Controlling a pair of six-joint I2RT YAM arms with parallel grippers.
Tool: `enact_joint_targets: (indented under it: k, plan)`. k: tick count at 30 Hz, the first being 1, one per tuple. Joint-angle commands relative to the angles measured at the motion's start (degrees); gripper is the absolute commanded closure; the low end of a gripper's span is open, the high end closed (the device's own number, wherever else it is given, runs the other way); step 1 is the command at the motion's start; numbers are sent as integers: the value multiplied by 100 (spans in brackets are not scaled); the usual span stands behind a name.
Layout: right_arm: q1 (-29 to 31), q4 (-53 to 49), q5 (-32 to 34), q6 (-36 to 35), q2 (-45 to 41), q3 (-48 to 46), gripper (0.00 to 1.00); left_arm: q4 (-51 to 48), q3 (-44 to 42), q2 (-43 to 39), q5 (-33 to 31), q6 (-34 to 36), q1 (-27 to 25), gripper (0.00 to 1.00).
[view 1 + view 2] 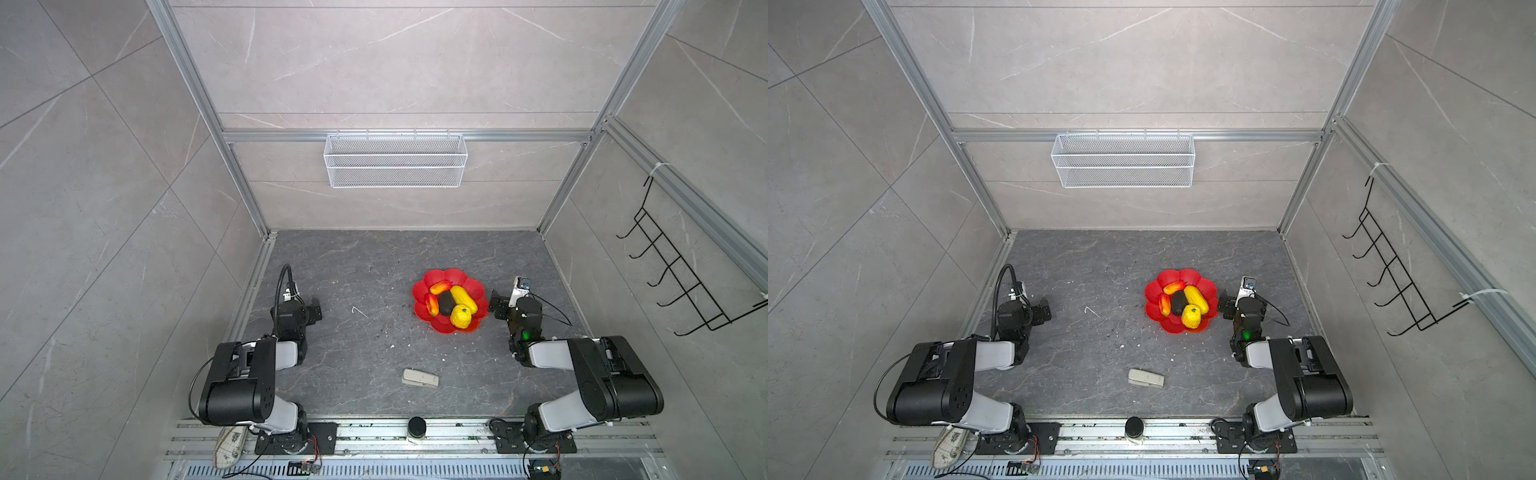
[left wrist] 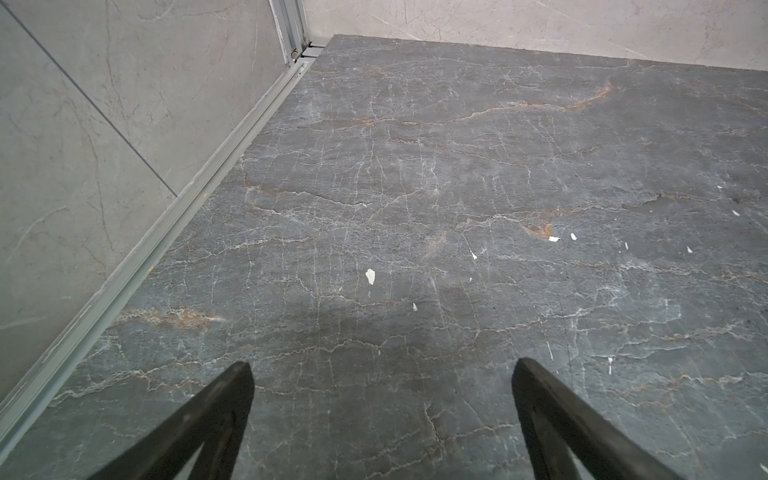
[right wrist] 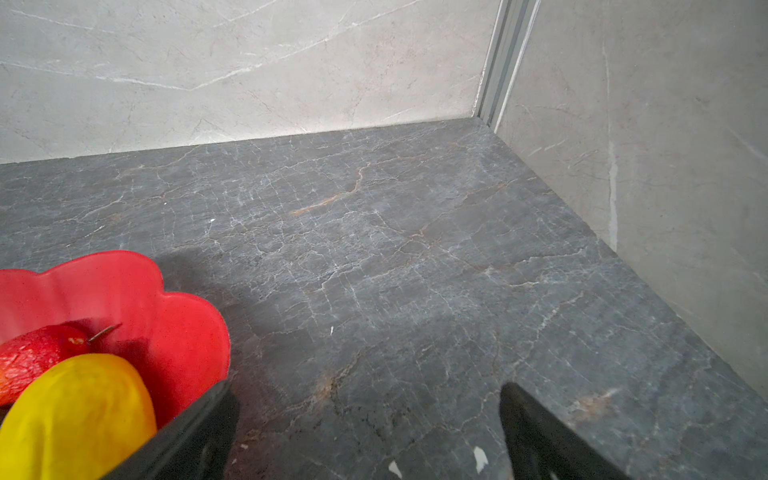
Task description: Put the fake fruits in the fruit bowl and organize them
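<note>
All five fruits [image 1: 462,297] lie in the red bowl [image 1: 455,275]. Right hand [image 3: 368,399], wide open and empty, is just beside it at 3 o'clock: pull back without knocking the bowl.

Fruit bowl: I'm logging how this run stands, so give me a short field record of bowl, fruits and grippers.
bowl: red fruit bowl
fruits in bowl: long yellow fruit, black fruit, far mango, near mango, bumpy yellow fruit
fruits outside bowl: none seen
other: beige block, outside bowl
left gripper: open, empty, away from bowl
right gripper: open, empty, beside bowl rim
</note>
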Motion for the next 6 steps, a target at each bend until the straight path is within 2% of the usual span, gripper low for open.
enact_joint_targets:
  k: [1,6]
  plan:
    - [38,174,-56,-78,9,-48,0,356,47,-10,75,80,-3,0]
    - [46,182,-56,-82,5,-57,0,354,47,-10,73,86,1,0]
